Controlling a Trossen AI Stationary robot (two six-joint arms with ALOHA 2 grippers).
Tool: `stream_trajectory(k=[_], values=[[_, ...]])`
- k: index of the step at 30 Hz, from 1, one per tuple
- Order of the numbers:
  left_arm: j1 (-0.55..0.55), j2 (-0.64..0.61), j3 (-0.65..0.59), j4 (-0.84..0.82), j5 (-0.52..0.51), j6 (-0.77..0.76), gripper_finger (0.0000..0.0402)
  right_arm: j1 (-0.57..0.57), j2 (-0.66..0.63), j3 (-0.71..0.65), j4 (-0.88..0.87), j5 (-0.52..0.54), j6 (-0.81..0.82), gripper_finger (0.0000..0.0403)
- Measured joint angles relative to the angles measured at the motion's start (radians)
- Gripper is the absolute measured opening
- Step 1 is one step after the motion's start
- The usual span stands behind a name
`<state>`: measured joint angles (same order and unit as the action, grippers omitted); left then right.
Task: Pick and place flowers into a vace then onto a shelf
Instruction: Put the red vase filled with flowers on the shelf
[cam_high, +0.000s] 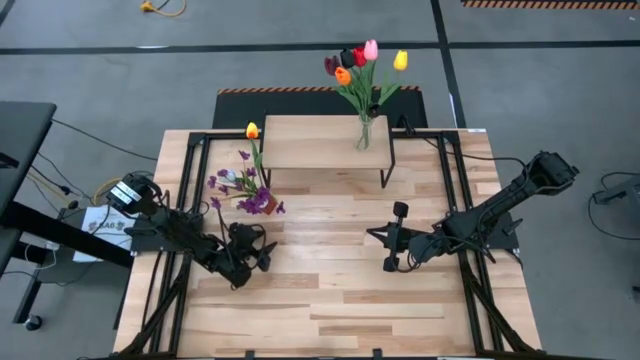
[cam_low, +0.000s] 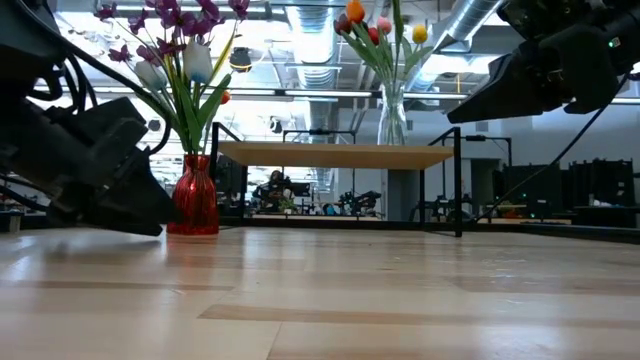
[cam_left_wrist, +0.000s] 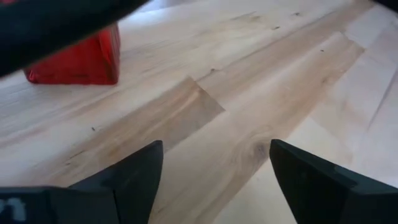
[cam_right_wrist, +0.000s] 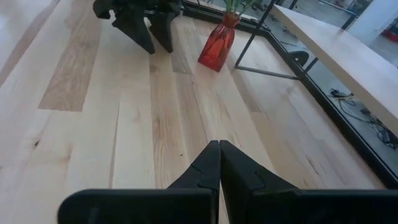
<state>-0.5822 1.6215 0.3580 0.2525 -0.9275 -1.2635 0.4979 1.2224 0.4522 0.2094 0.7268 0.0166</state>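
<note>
A bunch of tulips (cam_high: 358, 62) stands stems-down in a clear glass vase (cam_low: 391, 118) on the shelf (cam_high: 310, 150) at the table's far side. Purple sprigs and a yellow tulip (cam_high: 245, 180) stand in a red vase (cam_low: 196, 195), whose base rests on the table left of the shelf. My left gripper (cam_left_wrist: 214, 168) is open just near-side of the red vase (cam_left_wrist: 81, 59), low over the wood, with nothing between its fingers. My right gripper (cam_right_wrist: 219, 158) is shut and empty, above the table's right half.
The shelf's thin black legs (cam_right_wrist: 252, 40) stand close to the right of the red vase (cam_right_wrist: 217, 45). Bare plank tabletop (cam_high: 330, 300) spreads between and in front of both arms. A black frame (cam_high: 450, 190) borders the table's sides.
</note>
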Motion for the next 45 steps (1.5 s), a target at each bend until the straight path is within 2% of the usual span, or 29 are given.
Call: stream_trajectory(k=[5, 16, 23, 30, 36, 45], values=[[0.013, 0.000, 0.000, -0.005, 0.013, -0.002, 0.0310, 0.000, 0.000, 0.000, 0.000, -0.006, 0.001, 0.0000], [0.016, 0.000, 0.000, -0.004, 0.048, 0.062, 0.0343, 0.000, 0.000, 0.000, 0.000, -0.022, 0.002, 0.0000], [0.015, 0.000, 0.000, 0.014, 0.060, 0.101, 0.0395, 0.000, 0.000, 0.000, 0.000, -0.023, 0.003, 0.0000], [0.016, 0.000, 0.000, 0.017, 0.021, 0.107, 0.0392, 0.000, 0.000, 0.000, 0.000, -0.024, 0.003, 0.0000], [0.016, 0.000, 0.000, 0.018, 0.067, 0.124, 0.0391, 0.000, 0.000, 0.000, 0.001, -0.033, 0.002, 0.0000], [0.017, 0.000, 0.000, 0.026, 0.052, 0.174, 0.0391, 0.000, 0.000, 0.000, 0.001, -0.051, 0.002, 0.0000]])
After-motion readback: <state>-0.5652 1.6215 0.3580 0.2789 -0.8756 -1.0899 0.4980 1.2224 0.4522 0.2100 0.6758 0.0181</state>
